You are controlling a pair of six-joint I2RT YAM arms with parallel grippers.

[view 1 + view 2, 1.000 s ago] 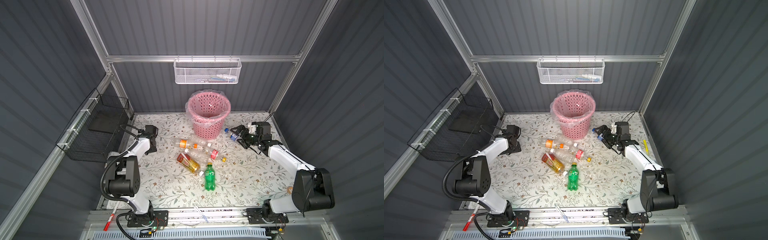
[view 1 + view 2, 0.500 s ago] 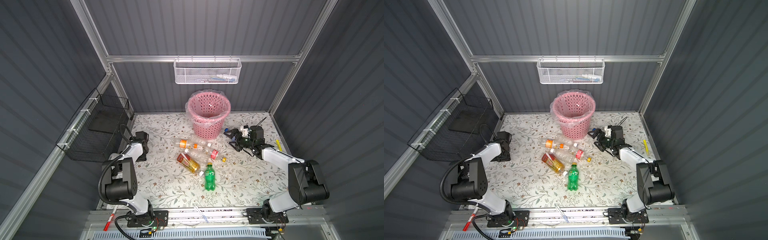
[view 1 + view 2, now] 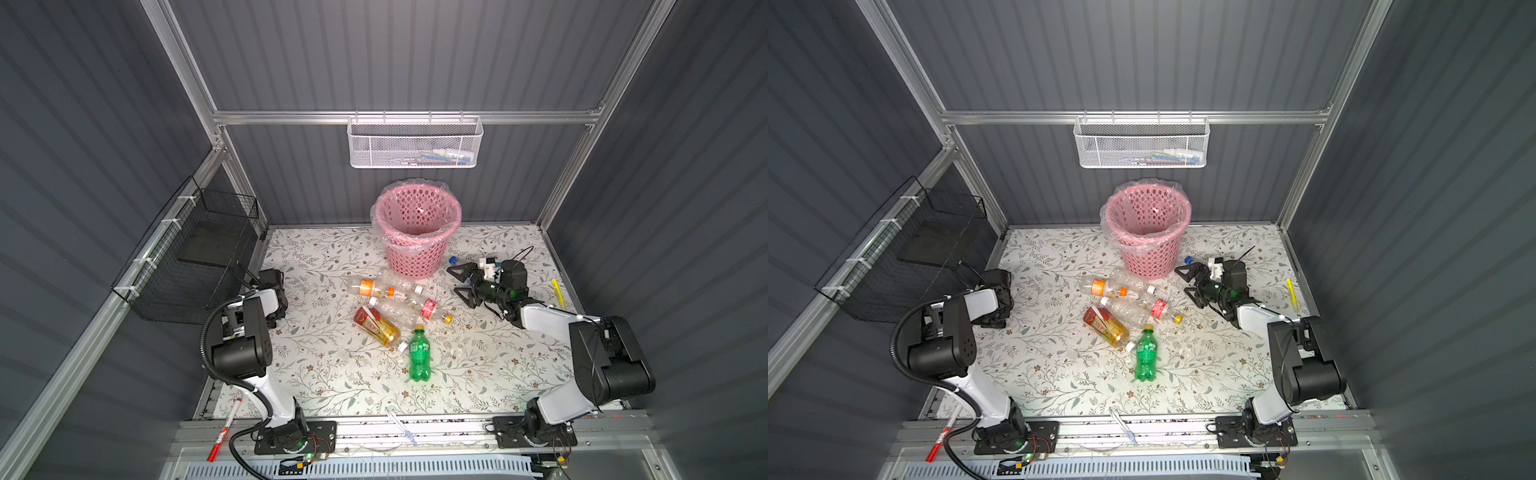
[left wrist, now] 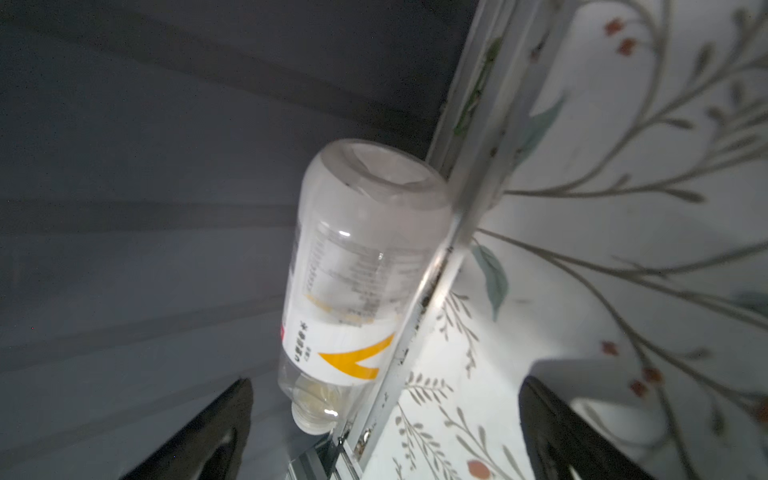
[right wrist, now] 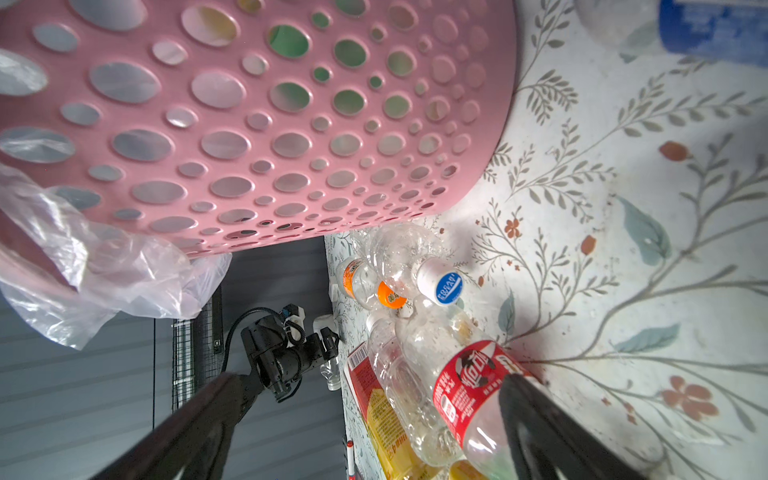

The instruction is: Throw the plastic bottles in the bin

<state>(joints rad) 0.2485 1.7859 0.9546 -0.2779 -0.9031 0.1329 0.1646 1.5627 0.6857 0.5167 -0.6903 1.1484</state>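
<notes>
- In the last second both arms have folded back. The left end effector [image 4: 386, 382] has slid toward the left edge of the flowery counter [image 3: 332, 374]. The right end effector [image 3: 454, 280] has moved a little left, closer to the bottle pile.
- The left end effector is wide open and holds nothing. A clear plastic bottle with a white and yellow label [image 4: 357, 266] lies right in front of it, beside the metal rail [image 4: 449, 249] at the counter's left edge.
- The right end effector is wide open too, and empty.
- It looks like each arm is lining up for its next grab. No bottle is being carried to the bin now.
- The round pink plastic bin with holes [image 3: 411, 259] stands at the far middle, with a clear bag [image 3: 380, 232] over its rim. Green shows through its holes, so some bottles may be inside already.
- The pile lies on its side in the middle, just in front of the bin:
  - a clear bottle with an orange label [image 3: 365, 287]
  - a clear bottle with a red label [image 3: 428, 308]
  - an amber tea bottle [image 3: 376, 327]
  - a green bottle [image 3: 419, 353], the nearest one
- A blue-capped bottle [image 3: 454, 260] lies just right of the bin.
</notes>
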